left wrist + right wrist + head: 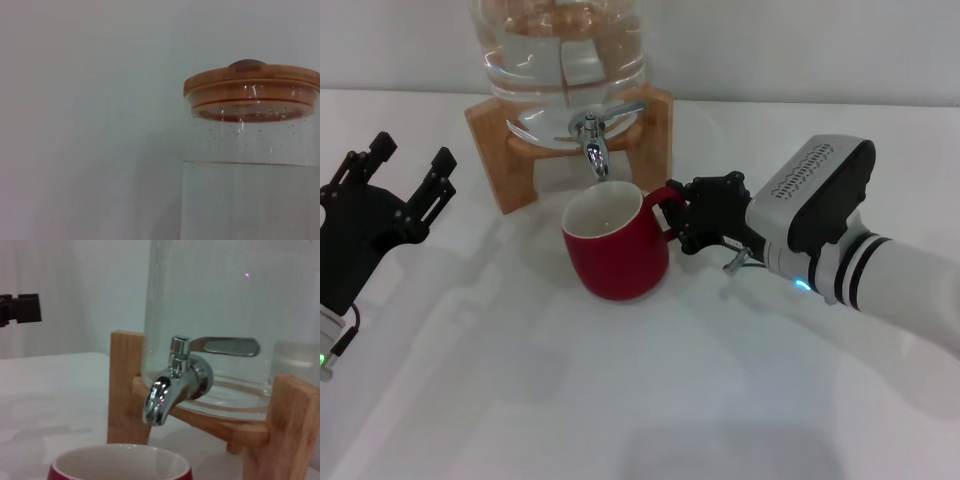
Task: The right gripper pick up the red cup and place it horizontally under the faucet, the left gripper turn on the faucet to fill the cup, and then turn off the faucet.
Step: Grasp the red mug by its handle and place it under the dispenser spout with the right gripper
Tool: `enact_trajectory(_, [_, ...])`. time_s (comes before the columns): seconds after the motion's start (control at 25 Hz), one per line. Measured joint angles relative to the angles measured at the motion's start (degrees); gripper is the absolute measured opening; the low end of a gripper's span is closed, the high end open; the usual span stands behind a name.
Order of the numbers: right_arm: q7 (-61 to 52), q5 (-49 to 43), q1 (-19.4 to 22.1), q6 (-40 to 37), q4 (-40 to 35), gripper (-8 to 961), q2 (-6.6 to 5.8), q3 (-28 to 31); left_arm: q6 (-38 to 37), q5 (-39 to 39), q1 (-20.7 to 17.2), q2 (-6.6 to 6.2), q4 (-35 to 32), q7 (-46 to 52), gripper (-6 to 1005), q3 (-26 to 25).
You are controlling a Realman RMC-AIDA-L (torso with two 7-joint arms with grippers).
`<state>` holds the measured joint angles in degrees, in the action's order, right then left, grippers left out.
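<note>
Right claw [682,222] grips red cup [616,246] handle, arm low.

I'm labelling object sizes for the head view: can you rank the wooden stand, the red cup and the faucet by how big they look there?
1. Wooden stand, widest, though the jar hides part of it.
2. Red cup, held at its handle by the right gripper.
3. Faucet, clearly the smallest.

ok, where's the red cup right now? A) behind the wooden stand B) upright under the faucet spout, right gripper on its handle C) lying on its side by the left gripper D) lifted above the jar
B: the red cup stands upright below the faucet, with the right gripper closed on its handle.
</note>
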<state>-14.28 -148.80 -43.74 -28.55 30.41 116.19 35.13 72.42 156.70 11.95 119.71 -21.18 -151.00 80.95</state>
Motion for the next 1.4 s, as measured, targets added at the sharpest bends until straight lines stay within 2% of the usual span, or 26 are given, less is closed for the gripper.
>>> enact_trajectory(0.68, [-0.64,1.42,0.29,1.54,-0.06,138,0.00,2.66,0.01,0.00,0.00,0.00,0.00,0.00,756,0.00])
enact_trajectory(1.4, [-1.80,4.57,0.42,2.36,0.27,144,0.00,2.74,0.24,0.00,0.28,0.00,0.57,0.00,756,0.08])
